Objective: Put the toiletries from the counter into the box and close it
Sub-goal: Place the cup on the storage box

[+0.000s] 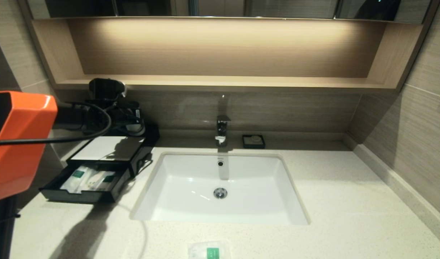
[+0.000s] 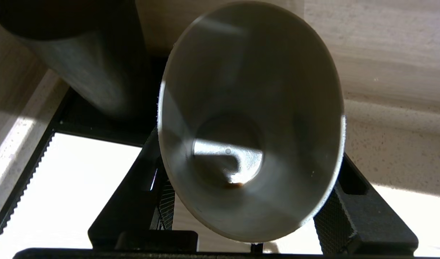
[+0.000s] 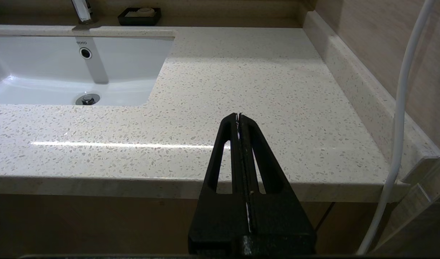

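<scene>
The counter (image 1: 335, 194) fills the lower frame; the box (image 1: 108, 149), drawer out, sits left-centre holding packets (image 1: 92, 178). One small packet (image 1: 210, 250) lies bottom centre. Left gripper (image 2: 248, 201) seemingly pinches a cup (image 2: 252, 118); right gripper (image 3: 238, 120) pressed together.

A chrome faucet (image 1: 222, 130) stands at centre frame in the head view, behind the basin. Just right of it sits a small black soap dish (image 1: 253, 141) holding a pale round soap. A long wooden wall niche (image 1: 220, 54), lit from above, spans the upper frame. In the left wrist view, a grey cup (image 2: 250, 118) fills the middle, its open mouth toward the camera, with a second dark cup (image 2: 76, 54) at upper left.
</scene>
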Controlling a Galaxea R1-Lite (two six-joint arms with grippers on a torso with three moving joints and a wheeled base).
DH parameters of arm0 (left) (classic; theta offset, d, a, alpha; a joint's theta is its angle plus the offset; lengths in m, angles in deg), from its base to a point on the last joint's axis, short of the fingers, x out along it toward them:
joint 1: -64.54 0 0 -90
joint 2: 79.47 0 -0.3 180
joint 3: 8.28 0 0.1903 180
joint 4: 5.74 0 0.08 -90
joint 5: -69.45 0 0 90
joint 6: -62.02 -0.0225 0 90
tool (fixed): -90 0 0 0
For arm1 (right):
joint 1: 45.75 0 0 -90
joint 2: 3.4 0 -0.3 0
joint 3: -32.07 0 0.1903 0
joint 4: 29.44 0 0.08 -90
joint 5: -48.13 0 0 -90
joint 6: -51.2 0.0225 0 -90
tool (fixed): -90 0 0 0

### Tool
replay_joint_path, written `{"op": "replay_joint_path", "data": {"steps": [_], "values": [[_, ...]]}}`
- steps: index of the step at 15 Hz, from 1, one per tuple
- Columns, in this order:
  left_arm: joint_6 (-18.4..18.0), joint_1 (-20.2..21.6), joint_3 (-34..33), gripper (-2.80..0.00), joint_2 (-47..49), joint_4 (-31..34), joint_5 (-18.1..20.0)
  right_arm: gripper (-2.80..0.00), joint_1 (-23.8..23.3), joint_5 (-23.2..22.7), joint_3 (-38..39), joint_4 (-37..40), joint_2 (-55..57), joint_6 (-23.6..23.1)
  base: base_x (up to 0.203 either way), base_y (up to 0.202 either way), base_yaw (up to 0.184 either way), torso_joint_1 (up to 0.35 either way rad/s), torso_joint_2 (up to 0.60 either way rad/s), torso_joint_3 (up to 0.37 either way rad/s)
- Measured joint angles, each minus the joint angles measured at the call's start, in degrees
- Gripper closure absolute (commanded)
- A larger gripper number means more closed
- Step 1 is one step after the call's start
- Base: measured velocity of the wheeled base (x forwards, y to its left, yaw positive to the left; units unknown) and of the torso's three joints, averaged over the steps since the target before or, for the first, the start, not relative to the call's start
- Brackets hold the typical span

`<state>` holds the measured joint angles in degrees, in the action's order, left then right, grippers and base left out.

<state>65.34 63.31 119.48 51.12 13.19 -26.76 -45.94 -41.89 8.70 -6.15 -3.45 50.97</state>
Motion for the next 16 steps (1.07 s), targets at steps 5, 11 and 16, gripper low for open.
{"op": "replay_joint_path", "data": {"steps": [5, 11, 16], "values": [[-0.7, 0.0, 2.5, 0.0, 1.9, 0.4, 0.0, 0.0, 0.0, 0.0, 0.0, 0.0, 0.0, 0.0, 0.0, 0.0, 0.0, 0.0, 0.0, 0.0], [-0.7, 0.0, 4.1, 0.0, 3.7, 0.1, 0.3, 0.0, 0.0, 0.0, 0.0, 0.0, 0.0, 0.0, 0.0, 0.0, 0.0, 0.0, 0.0, 0.0], [-0.4, 0.0, 4.7, 0.0, 4.5, 0.0, 0.4, 0.0, 0.0, 0.0, 0.0, 0.0, 0.0, 0.0, 0.0, 0.0, 0.0, 0.0, 0.0, 0.0]]}}
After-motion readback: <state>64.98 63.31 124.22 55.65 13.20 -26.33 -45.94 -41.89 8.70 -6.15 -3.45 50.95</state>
